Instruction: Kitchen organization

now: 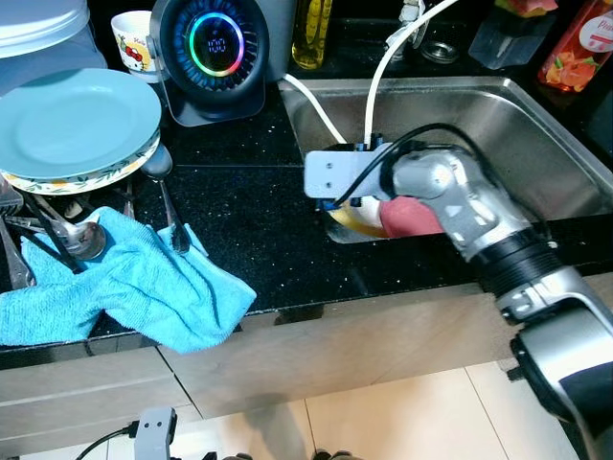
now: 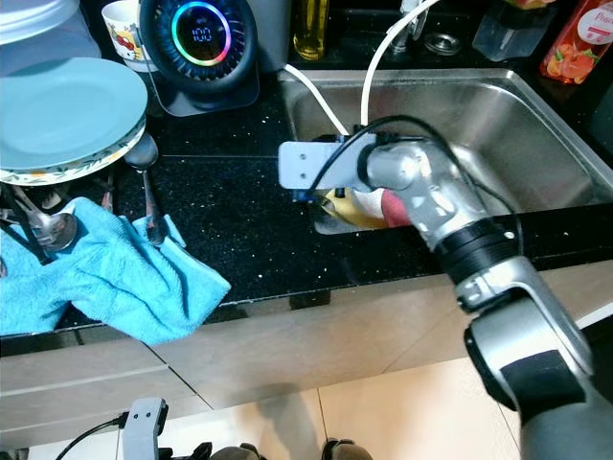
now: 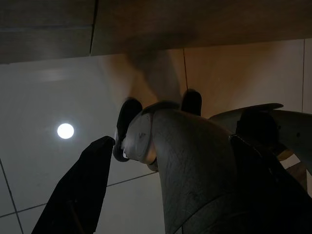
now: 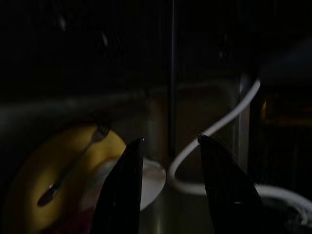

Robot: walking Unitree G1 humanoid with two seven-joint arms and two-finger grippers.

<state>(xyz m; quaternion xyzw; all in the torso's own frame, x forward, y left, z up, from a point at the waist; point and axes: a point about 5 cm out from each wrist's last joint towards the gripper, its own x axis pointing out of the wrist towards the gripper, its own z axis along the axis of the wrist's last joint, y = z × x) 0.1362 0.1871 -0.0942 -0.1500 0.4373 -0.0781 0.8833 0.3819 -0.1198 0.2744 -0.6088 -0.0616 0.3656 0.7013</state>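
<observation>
My right arm reaches down into the near left corner of the steel sink [image 1: 536,134]. The wrist bracket [image 1: 335,172] covers the fingers in the head views. Below it lie a yellow plate [image 1: 352,218] and something pink [image 1: 412,218]. In the right wrist view the right gripper [image 4: 170,140] is open with nothing between its fingers. It hangs just above a white dish [image 4: 151,178] that rests on the yellow plate [image 4: 29,195], with a fork [image 4: 73,163] lying across that plate. My left gripper [image 3: 83,185] hangs idle over the tiled floor.
A white hose [image 1: 378,72] runs into the sink past the wrist. On the black counter at the left are stacked plates with a teal one [image 1: 72,120] on top, spoons and a blue towel [image 1: 144,287]. A device with a glowing ring [image 1: 215,43], a cup [image 1: 132,38] and bottles stand behind.
</observation>
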